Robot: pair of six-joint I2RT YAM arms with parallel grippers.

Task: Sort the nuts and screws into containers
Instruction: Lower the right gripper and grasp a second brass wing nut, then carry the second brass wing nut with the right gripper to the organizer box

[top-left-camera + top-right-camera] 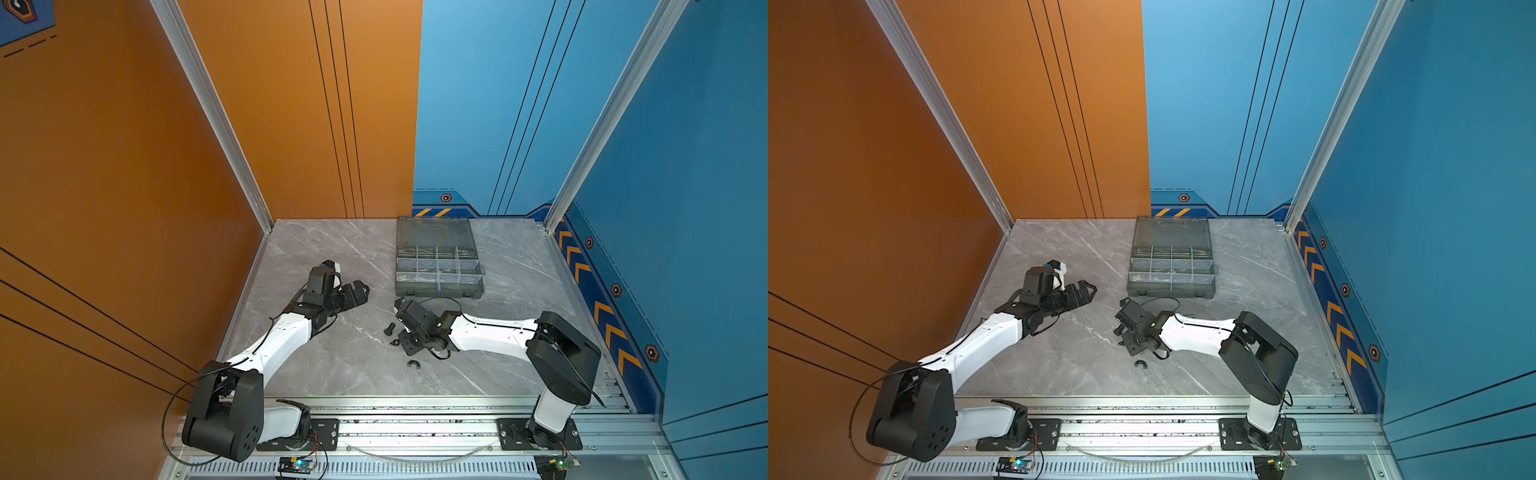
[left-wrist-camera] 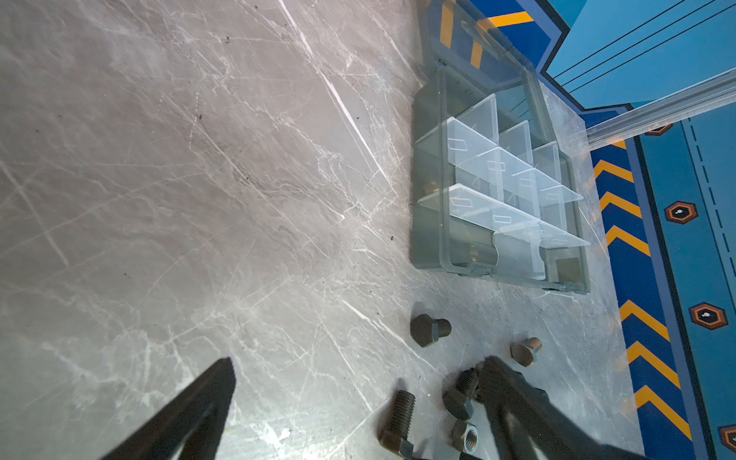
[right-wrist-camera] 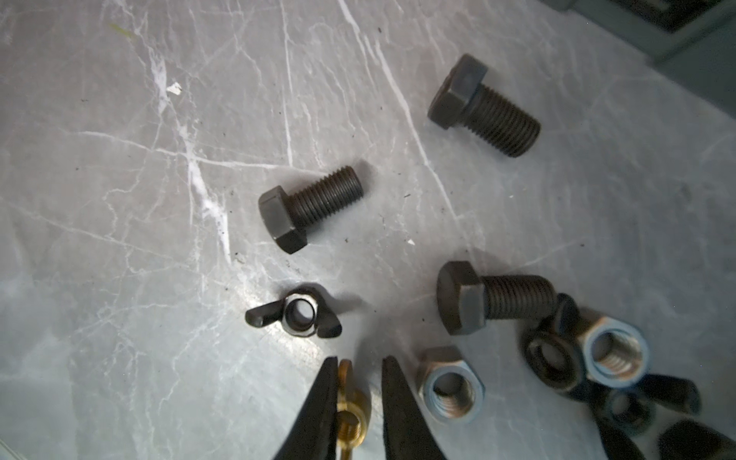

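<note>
Gold-coloured and shiny, a small brass winged nut lies on the grey marble table, right between the two black fingers of the right gripper. One finger touches the nut's thin wing. A small gap shows on the other side, so I cannot tell if the fingers are squeezing it or only standing close around it.

I think this nut is hard, light and slippery, and it could pop out sideways. The thick round middle looks like the best spot to pinch, not the thin wings.

Just past the fingertips lies a little black winged nut, and farther out three stubby black hex-head screws. Beside the gripper sit two silver hex nuts. The smoky-grey plastic case with clear dividers waits a bit beyond the gripper, lid open.

The left gripper is spread wide and holds nothing. Screws lie near one of its fingers.
</note>
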